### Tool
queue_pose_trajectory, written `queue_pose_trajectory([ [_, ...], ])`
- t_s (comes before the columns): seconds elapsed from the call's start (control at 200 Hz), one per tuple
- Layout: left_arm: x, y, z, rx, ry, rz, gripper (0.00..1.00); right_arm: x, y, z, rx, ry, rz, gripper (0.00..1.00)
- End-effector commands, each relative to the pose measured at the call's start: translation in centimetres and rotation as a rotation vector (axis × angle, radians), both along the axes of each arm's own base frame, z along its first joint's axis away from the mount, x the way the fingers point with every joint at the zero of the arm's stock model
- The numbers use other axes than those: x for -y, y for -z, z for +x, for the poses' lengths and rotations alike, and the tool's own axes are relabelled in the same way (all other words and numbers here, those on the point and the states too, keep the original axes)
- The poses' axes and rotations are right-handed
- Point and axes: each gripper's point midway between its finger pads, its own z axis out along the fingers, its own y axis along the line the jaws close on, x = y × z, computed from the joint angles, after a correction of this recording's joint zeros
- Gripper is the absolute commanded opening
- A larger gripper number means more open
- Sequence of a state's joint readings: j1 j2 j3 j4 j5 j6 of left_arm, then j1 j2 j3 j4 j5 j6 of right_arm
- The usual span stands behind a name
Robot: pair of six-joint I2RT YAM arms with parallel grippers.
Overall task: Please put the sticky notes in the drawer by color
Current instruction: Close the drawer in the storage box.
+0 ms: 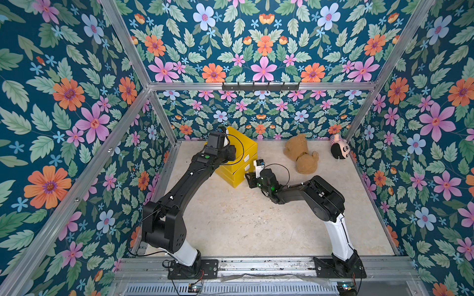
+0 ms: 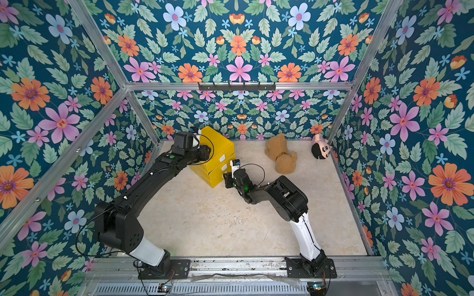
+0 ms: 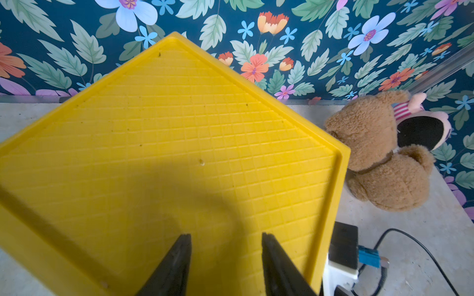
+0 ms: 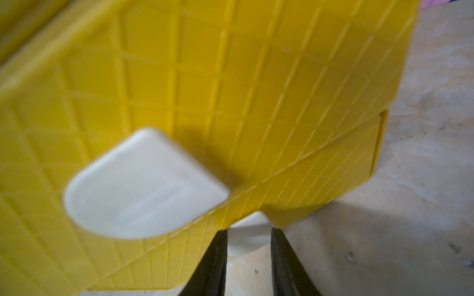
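Two pincers: we find the left pincer (image 3: 225,237) spread over the drawer (image 3: 179,128), lower centre of frame; right pincer (image 4: 248,233) at a white tab (image 4: 250,219), grip we cannot tell.

landmark: the drawer (image 1: 238,151) stands on the table (image 1: 230,225), turned corner-on, in the table's far left part.
wall (image 1: 256,112): just behind the drawer.
handles (image 1: 246,159): on the drawer's front face, one above another.
left gripper (image 3: 226,237): above the drawer's top, over its left part.
right gripper (image 4: 247,230): before the drawer's front face, low down, just below one of the handles.
teddy bear (image 1: 301,153): on the table, right of the drawer, well apart from it.
doll (image 1: 339,150): right of the drawer, beyond the teddy bear, in the far right corner against the wall.
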State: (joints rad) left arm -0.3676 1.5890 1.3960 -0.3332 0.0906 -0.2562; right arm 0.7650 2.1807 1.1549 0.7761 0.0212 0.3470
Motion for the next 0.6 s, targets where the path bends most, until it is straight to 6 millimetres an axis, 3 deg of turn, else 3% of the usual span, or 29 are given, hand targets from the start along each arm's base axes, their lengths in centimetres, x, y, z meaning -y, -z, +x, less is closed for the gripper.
queue_pose_trajectory([
  [0.0,-0.5,3.3,-2.5,-0.157,0.012,0.04,0.54,1.1,-1.6,-0.1,0.023,0.047,0.039,0.36],
  [0.115,-0.7,1.5,-2.7,-0.096,0.008,0.019,0.69,3.3,-3.7,-2.0,0.052,0.069,0.068,0.44],
  [0.27,-2.1,-3.1,-3.6,0.114,-0.035,-0.022,0.99,8.0,-6.6,-5.1,0.091,0.108,0.106,0.65],
  [0.35,-3.7,-4.6,-4.8,0.231,-0.082,-0.022,1.0,11.0,-7.3,-6.8,0.096,0.144,0.112,0.77],
  [0.365,-4.1,-4.8,-5.1,0.253,-0.097,-0.022,1.0,11.7,-8.5,-7.1,0.118,0.155,0.131,0.78],
  [0.385,-4.7,-5.2,-5.4,0.286,-0.118,-0.023,1.0,12.6,-8.5,-7.6,0.121,0.172,0.127,0.79],
  [0.46,-6.9,-4.7,-7.1,0.37,-0.202,-0.025,1.0,16.0,-9.4,-8.8,0.144,0.251,0.116,0.83],
  [0.595,-9.9,-2.0,-10.1,0.478,-0.3,-0.022,1.0,22.2,-11.0,-10.5,0.213,0.417,0.037,0.89],
])
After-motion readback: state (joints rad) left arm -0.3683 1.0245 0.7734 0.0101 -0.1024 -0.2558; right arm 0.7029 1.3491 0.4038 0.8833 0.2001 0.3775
